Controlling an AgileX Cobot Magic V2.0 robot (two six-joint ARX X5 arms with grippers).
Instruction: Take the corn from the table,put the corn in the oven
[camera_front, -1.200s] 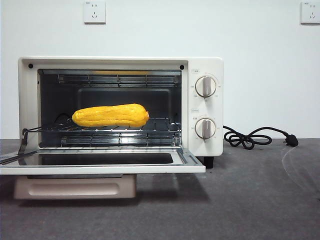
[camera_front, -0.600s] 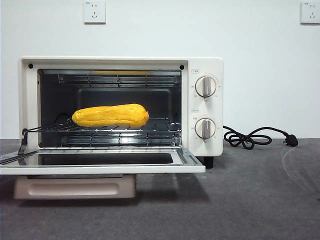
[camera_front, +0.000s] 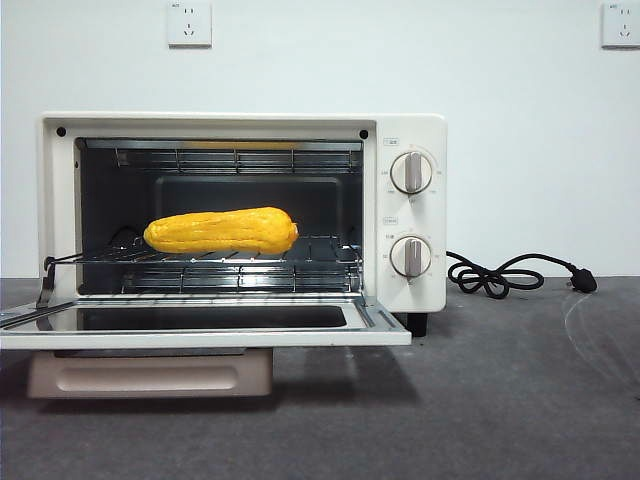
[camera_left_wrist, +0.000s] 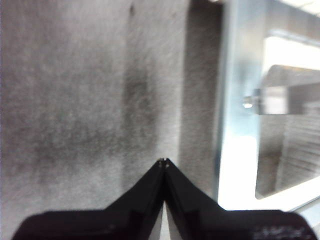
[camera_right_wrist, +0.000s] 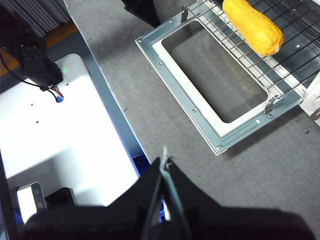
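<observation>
Corn (camera_front: 221, 231) lies lengthwise on the wire rack (camera_front: 300, 255) inside the oven (camera_front: 405, 130), door (camera_front: 200, 325) dropped flat open; placement looks done, as the cob rests free with nothing touching it. Right gripper (camera_right_wrist: 163, 162) has jaws pressed together, empty, high over the table (camera_right_wrist: 150, 100), with corn and door well ahead of its tips. Left gripper (camera_left_wrist: 164, 161) likewise closed and empty, low over bare table just beside the door's metal edge (camera_left_wrist: 227, 100), still moving, probably to push it shut.
</observation>
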